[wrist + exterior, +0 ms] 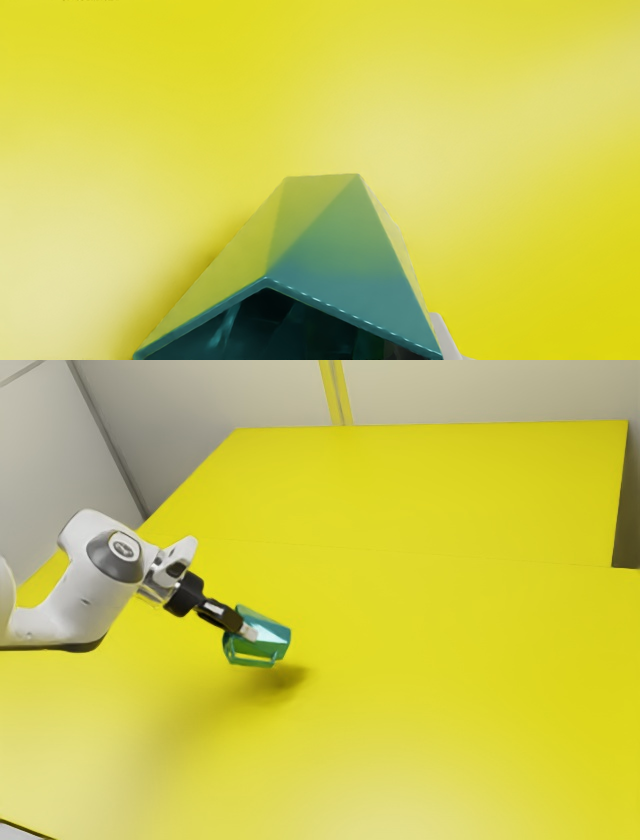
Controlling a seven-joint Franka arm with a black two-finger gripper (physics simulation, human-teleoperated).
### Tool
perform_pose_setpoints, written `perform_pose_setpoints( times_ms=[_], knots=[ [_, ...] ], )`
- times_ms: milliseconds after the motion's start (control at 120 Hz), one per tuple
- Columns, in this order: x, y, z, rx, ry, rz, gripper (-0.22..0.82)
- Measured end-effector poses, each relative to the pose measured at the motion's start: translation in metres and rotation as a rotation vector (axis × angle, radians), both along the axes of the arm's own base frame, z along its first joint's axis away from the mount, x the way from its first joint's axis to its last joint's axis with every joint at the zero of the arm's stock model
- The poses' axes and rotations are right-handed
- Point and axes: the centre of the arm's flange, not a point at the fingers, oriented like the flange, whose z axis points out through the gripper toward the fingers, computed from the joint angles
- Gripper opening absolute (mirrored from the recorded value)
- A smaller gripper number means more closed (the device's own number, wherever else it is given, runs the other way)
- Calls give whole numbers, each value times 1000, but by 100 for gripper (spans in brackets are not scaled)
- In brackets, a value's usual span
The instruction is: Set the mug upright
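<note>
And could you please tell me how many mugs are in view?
1: the teal mug, held tilted by the gripper's fingers above the yellow table.

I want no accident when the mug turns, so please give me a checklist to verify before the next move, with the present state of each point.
1. Teal, faceted, glossy mug held by the black two-finger gripper: ok, closed on its wall.
2. Mug lifted off the flat yellow table: ok, judging by the dark, soft shadow set apart from its body.
3. Mug upright: not ok, it is tilted, mouth toward the gripper.
4. Angular teal handle free of the gripper: ok, the visible fingertip is on the wall.
5. Grip firm enough against slipping: cannot tell.
</note>
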Motion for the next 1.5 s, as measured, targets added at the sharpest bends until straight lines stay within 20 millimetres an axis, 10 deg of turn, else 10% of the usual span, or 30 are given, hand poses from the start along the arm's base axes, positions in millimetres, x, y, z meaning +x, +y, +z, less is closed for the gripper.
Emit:
perform_pose_setpoints(
  times_ms=[642,1500],
  knots=[
    [-2,-26,32,465,146,-48,-18],
    [-23,-75,2,604,264,220,-18]
  ],
)
